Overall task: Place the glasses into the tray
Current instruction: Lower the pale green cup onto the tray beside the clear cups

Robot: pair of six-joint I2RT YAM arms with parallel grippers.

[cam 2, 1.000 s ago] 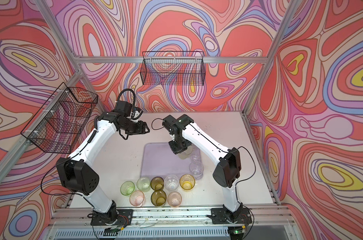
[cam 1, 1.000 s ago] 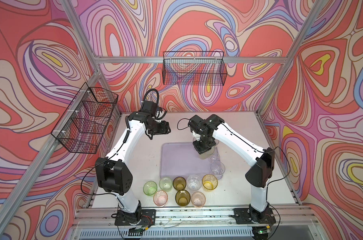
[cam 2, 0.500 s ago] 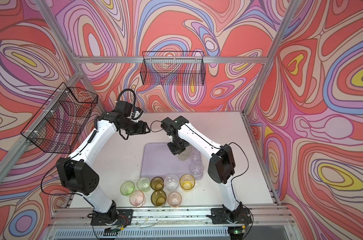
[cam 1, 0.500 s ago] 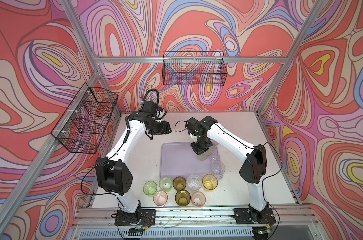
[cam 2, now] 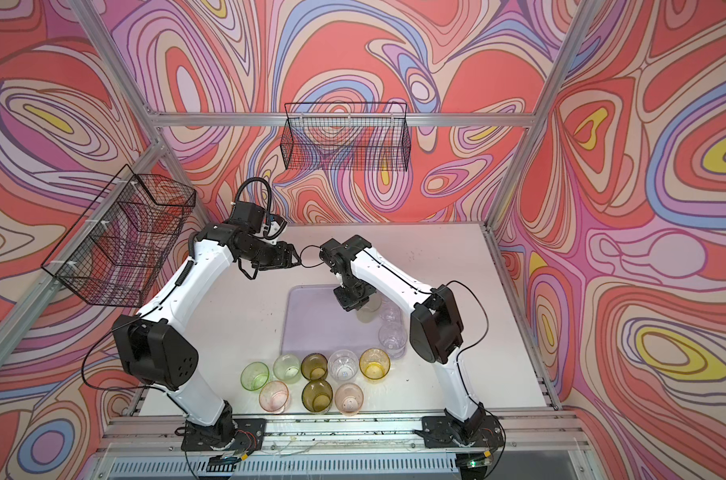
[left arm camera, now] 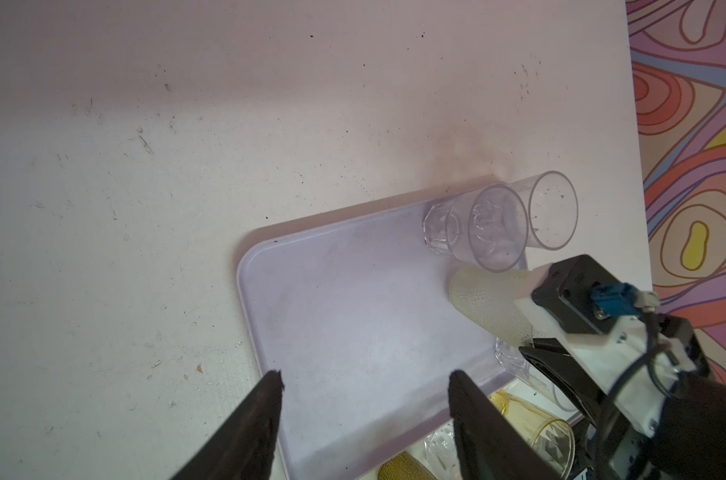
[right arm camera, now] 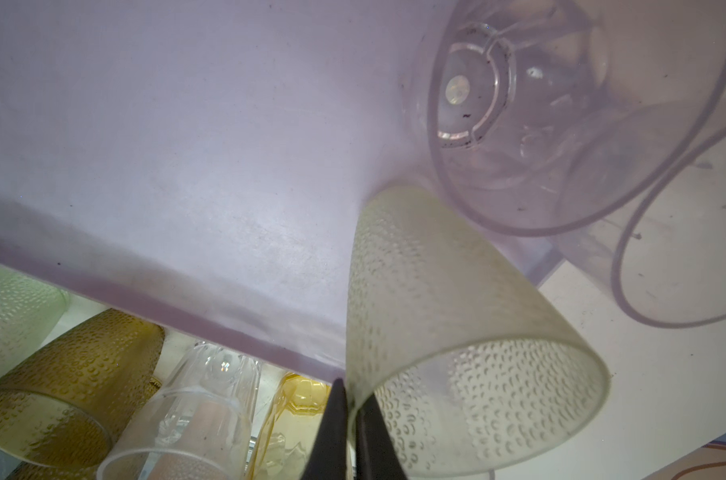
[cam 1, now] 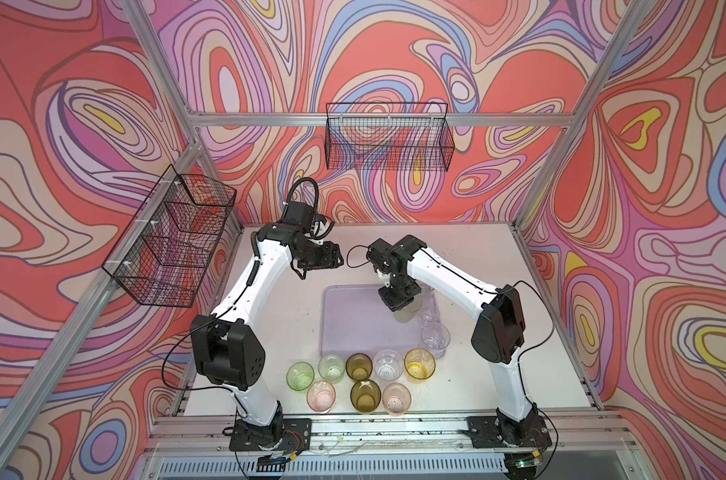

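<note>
The step in hand is the setting down of one glass. The right hand (right arm camera: 350, 401) is closed narrow on the rim of a pale yellow-green, dimpled translucent tumbler (right arm camera: 436, 311), one finger inside the mouth and one outside. This tumbler hangs tilted over the flat, pale lilac translucent tray (right arm camera: 145, 145), near the tray's right side. Its base is at the tray floor or just above it; I cannot tell if it touches. Just beside it a clear tumbler (right arm camera: 515, 124) stands in the tray.

The left hand (left arm camera: 365, 377) hovers above the tray's far part with its fingers wide apart, holding nothing.

In my judgement the next move calls for bringing the tumbler upright with its base flat on the tray, then opening the fingers and lifting straight up, so that the clear neighbour is not knocked. After that, a group of eight coloured and clear tumblers (cam 1: 359, 366) waits on the white desk (cam 1: 477, 374) in front of the tray.
</note>
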